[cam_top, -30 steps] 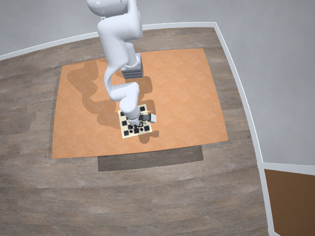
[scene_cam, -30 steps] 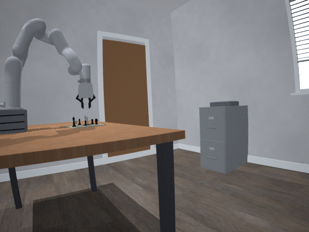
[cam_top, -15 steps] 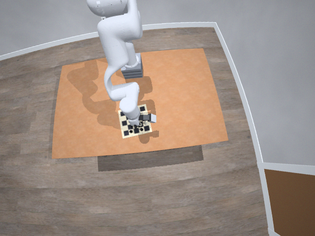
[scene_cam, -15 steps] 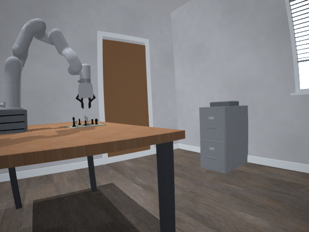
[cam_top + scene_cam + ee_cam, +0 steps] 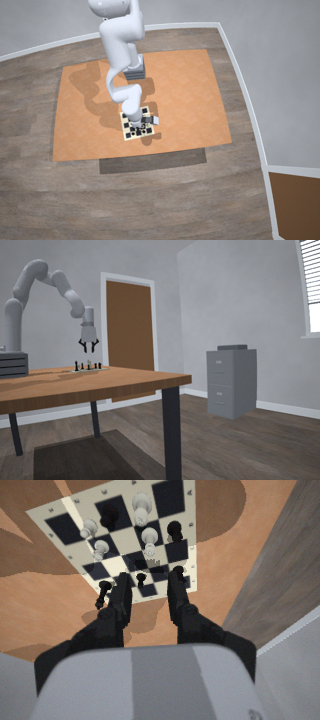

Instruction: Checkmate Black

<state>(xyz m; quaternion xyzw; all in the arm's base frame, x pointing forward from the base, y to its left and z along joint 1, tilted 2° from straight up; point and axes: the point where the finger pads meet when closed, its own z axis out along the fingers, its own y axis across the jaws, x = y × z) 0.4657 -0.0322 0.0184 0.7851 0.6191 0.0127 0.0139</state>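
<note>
Gripper [image 5: 88, 348] hangs well above the chessboard [image 5: 60, 511], fingers pointing straight down, partly closed w/ a gap between them and nothing in it: holding nothing. In wrist view the fingertips frame the board's near edge rows; a small black pawn [image 5: 141, 578] shows in the gap, far below, not touched.

Other pcs around: black king [image 5: 103, 588] just outside the left finger, near the board's corner; another black pc [image 5: 178, 571] at the right fingertip, partly hidden by it. Further up the board: white pc w/ notched top [image 5: 149, 539], two white pawns [image 5: 100, 549] and [image 5: 89, 528], taller white pc [image 5: 141, 502], black pcs [image 5: 109, 515] and [image 5: 174, 529]. All look upright, long axes vertical; exact types hard to tell.

Exterior view: board [image 5: 103, 368] lies flat on the wooden table [image 5: 144, 380], pcs standing in a row under the gripper, tallest black one [image 5: 76, 365] at left. Arm base [image 5: 12, 364] sits at the table's far left. Off the table: brown door [image 5: 128, 325], grey filing cabinet [image 5: 230, 380], well apart.
</note>
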